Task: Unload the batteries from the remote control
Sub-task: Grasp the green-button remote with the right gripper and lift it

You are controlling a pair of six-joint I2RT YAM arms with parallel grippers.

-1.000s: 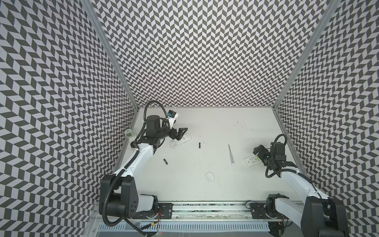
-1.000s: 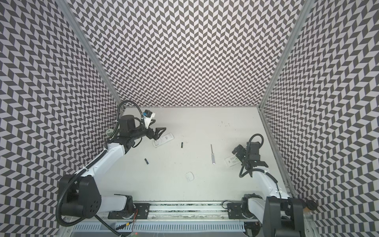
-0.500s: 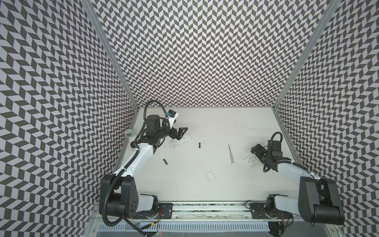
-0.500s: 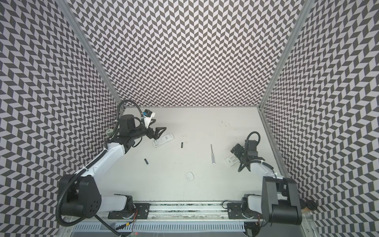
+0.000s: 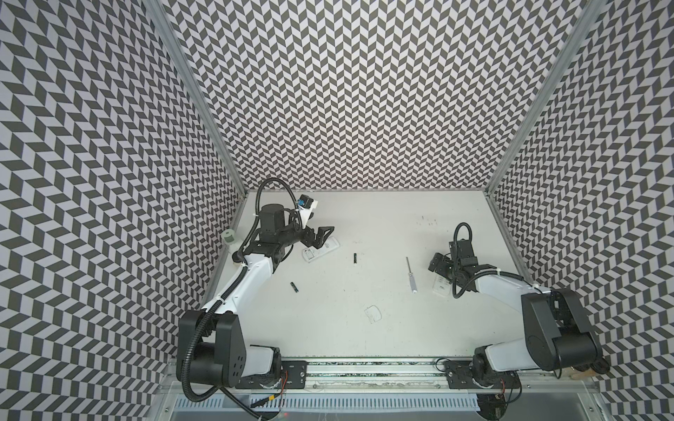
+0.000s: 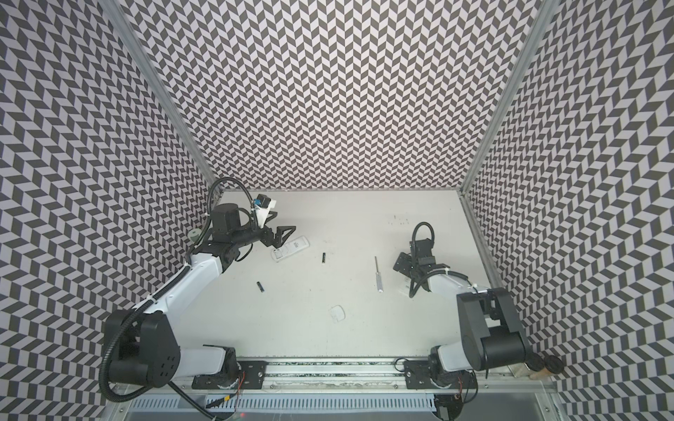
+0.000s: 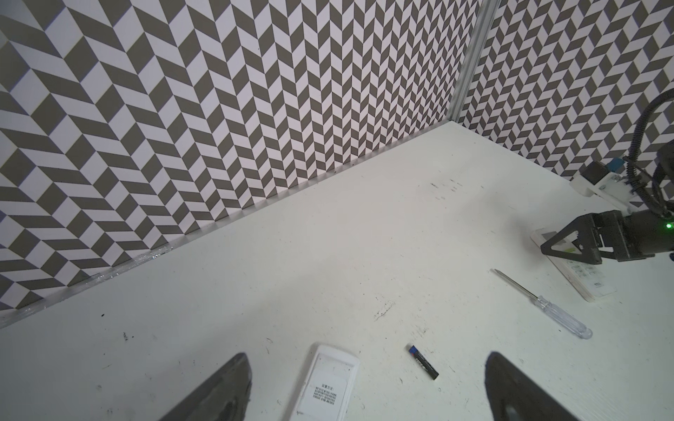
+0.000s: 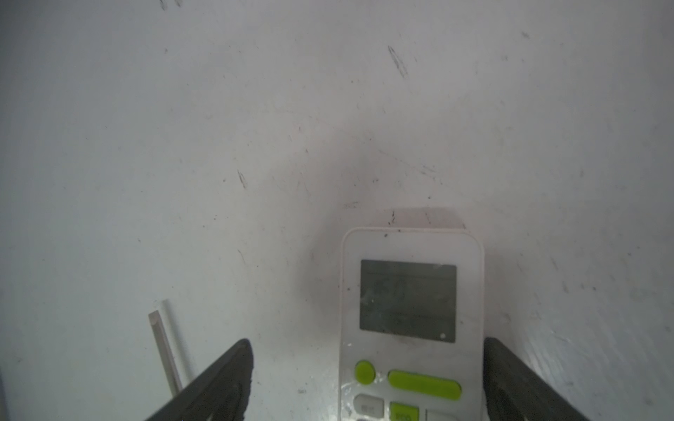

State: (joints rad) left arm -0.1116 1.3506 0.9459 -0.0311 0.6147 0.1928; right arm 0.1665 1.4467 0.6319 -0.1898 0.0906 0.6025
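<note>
1. The left tool (image 5: 321, 237) hung wide open and empty above the left remote (image 5: 321, 250), which lay back-up at the far left of the surface (image 5: 383, 218).
2. One black battery (image 5: 354, 258) lay free just right of that remote. A second black battery (image 5: 294, 287) lay nearer, well apart from the first.
3. The right tool (image 8: 366, 346) stood open with nothing gripped, low over the right remote (image 8: 410, 291). This remote was face-up, with its screen and green buttons showing. It sat close against one finger (image 8: 507, 375) and clear of the other.
4. Judged step: grasp the right remote and turn it over. Whether it held cells could not be seen.
5. Method note: shift the tool sideways to centre the body before closing. Close on the long edges, not on the buttons. Lift clear before rotating.
6. The screwdriver (image 5: 411, 271) lay just left of that remote, so swing away from it.
</note>
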